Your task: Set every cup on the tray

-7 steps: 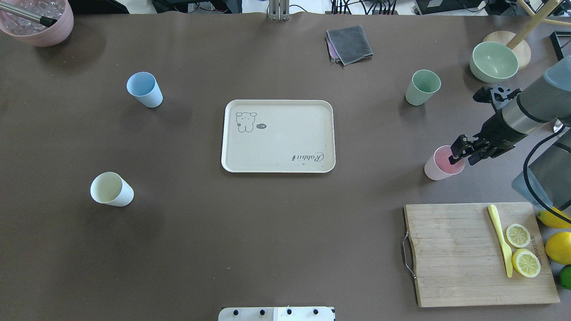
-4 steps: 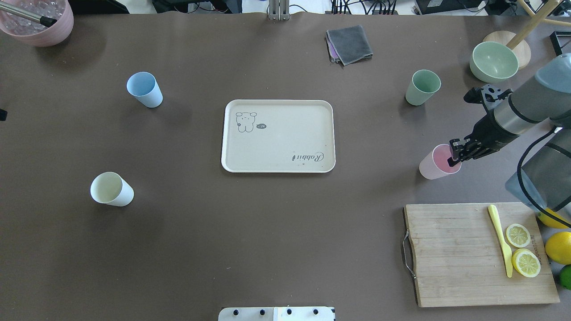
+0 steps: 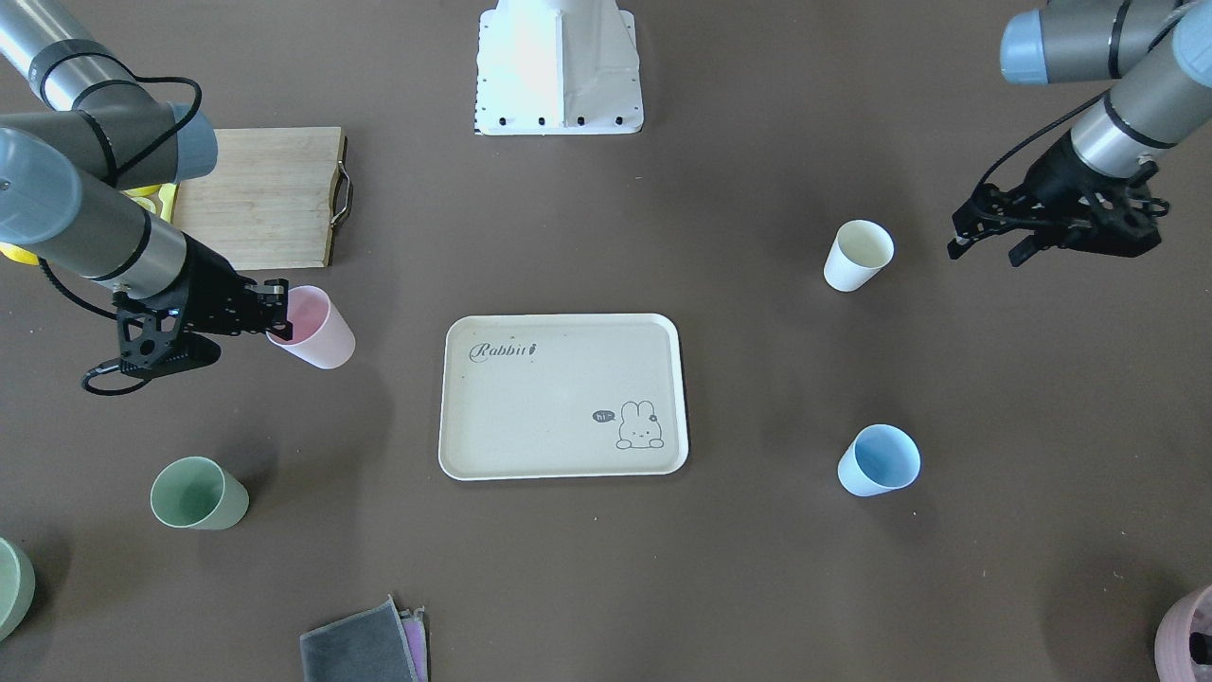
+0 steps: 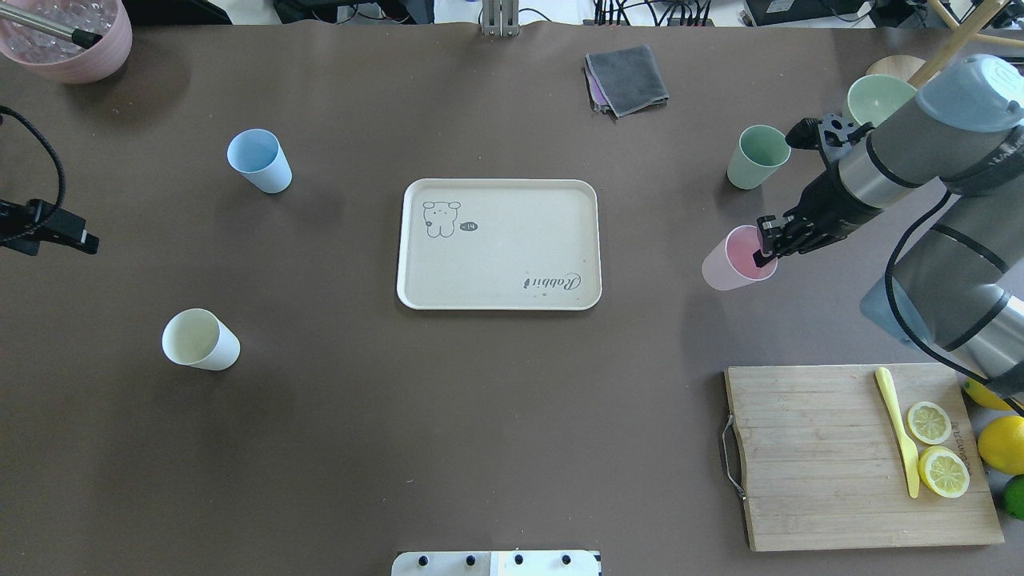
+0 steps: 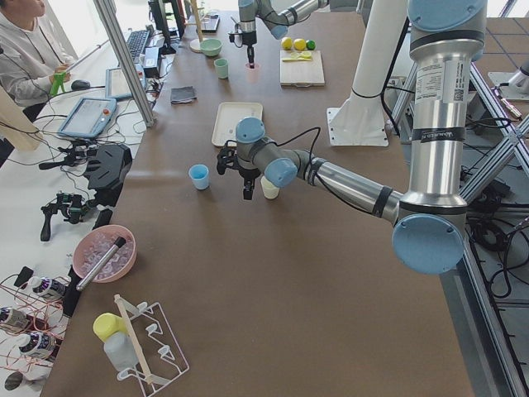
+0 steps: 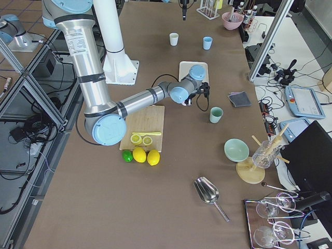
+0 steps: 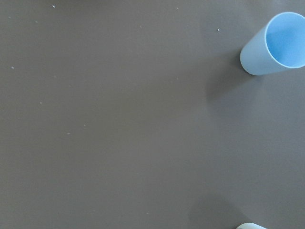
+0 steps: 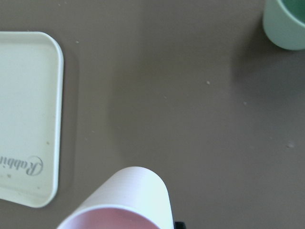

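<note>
My right gripper [image 4: 764,252] is shut on the rim of the pink cup [image 4: 730,262] and holds it tilted, right of the tray [image 4: 512,240]. In the front view this gripper [image 3: 275,322] and the pink cup [image 3: 320,333] are on the left. The tray [image 3: 559,417] holds nothing. The green cup [image 4: 757,156] stands behind the pink one. The blue cup [image 4: 258,160] and the cream-white cup [image 4: 200,339] stand left of the tray. My left gripper [image 3: 985,248] is open and empty, beside the cream-white cup [image 3: 858,254].
A wooden cutting board [image 4: 832,480] with lemon slices and a yellow knife lies at the near right. A green bowl [image 4: 876,96] and a grey cloth [image 4: 626,80] sit at the far side. A mauve pot [image 4: 68,40] stands at the far left corner.
My right gripper has moved left and farther out with the pink cup, closer to the tray. My left gripper has come into the overhead view at the left edge.
</note>
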You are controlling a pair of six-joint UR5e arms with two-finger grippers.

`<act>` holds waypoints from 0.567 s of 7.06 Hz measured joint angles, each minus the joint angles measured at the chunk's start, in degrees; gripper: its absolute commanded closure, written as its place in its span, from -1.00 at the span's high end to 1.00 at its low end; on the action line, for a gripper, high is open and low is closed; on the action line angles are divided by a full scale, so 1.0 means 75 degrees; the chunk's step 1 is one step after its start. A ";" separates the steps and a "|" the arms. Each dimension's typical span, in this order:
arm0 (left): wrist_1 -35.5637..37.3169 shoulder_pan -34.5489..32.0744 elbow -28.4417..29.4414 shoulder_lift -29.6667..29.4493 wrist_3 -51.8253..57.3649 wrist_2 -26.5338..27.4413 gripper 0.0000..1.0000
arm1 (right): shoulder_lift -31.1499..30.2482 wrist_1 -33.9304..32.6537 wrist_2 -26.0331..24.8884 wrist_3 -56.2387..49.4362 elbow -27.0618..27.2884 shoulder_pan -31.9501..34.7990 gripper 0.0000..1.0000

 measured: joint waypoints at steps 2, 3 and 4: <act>-0.0014 0.0922 -0.0079 -0.0009 -0.0069 0.0598 0.57 | 0.1097 0.0014 -0.0698 0.0765 -0.0681 -0.0545 -1.00; -0.0015 0.1246 -0.0069 -0.0022 -0.0071 0.0808 0.51 | 0.1348 0.0023 -0.0851 0.0956 -0.0846 -0.0715 -1.00; -0.0015 0.1467 -0.0032 -0.0052 -0.0075 0.0940 0.29 | 0.1465 0.0043 -0.0913 0.1105 -0.0911 -0.0833 -1.00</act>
